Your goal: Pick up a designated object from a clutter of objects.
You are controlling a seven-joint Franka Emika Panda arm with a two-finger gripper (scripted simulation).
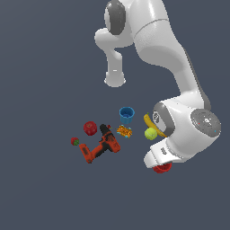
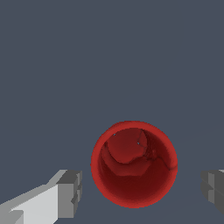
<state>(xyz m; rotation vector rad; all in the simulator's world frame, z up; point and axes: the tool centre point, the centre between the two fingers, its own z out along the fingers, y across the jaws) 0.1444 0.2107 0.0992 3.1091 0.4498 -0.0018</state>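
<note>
The red cup (image 2: 134,162) stands upright with its mouth facing the wrist camera, and it lies between my gripper's two fingers. My gripper (image 2: 141,192) is open, with grey fingertips (image 2: 70,194) apart on either side of the cup and not touching it. In the exterior view only the lower edge of the red cup (image 1: 162,168) shows, under the arm's white hand (image 1: 158,156). The fingers are hidden there. The clutter lies toward the exterior view's left of the cup.
Blue cup (image 1: 127,115), orange-yellow bit (image 1: 124,131), green-yellow ball (image 1: 151,133) and a banana (image 1: 147,120) partly behind the arm. Further toward the exterior view's left are an orange-red and black drill (image 1: 101,146), a red apple (image 1: 90,128) and a strawberry (image 1: 75,141).
</note>
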